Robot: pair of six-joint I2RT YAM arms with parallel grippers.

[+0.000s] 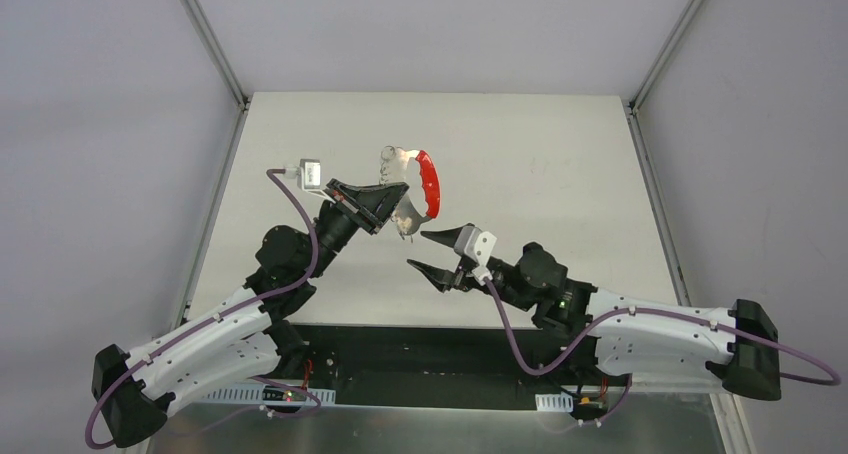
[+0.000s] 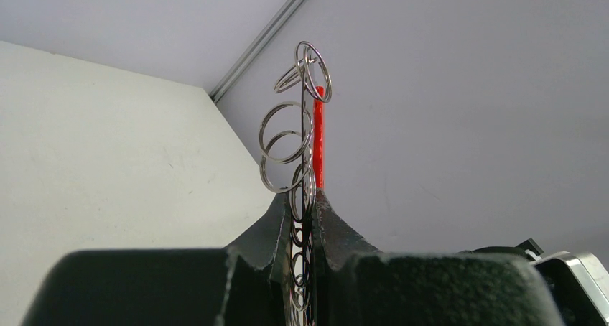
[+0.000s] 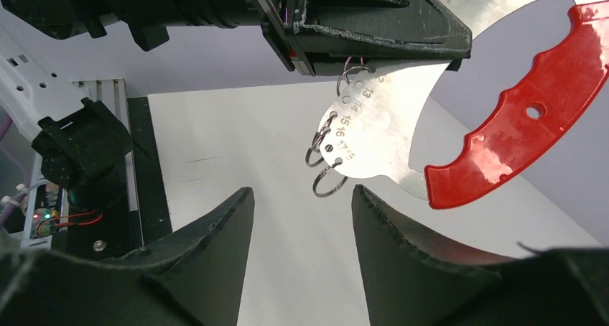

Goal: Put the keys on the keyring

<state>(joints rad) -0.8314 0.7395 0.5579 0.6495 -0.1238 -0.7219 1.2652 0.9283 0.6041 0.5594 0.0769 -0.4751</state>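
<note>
Hanging up off the table, the keyring [image 1: 408, 214] is pinched in the left gripper [image 1: 400, 196], which is clamped tight on it. It's a bunch of thin wire rings [image 2: 286, 136] hooked onto a flat silver plate [image 3: 373, 136]. That plate runs into a red crescent [image 3: 524, 125] with a bumpy edge along 1 side and 1 small hole in it.

From the top camera the red crescent is the right part of the keyring, on the right gripper's side, and the plate's pointy end dips toward the near side. The left wrist camera sees the keyring edge-on, with rings stacked upward out of the closed fingers [image 2: 337, 233] and the red strip right behind them. The plate has stamped numbers next to little holes; 13 to 16 are readable and the last 1 is blurry. In the right wrist view at least 3 rings dangle off that edge, with the lowest ring [image 3: 332, 182] at the plate's tip.

The right gripper [image 1: 418, 249] sits just on the near-right side of the keyring, jaws part open, nothing in them, not touching it. In its own camera its 2 fingers [image 3: 215, 254] frame the lowest ring from below with a clear gap. The white table [image 1: 540, 154] lies under the keyring, not touching it.
</note>
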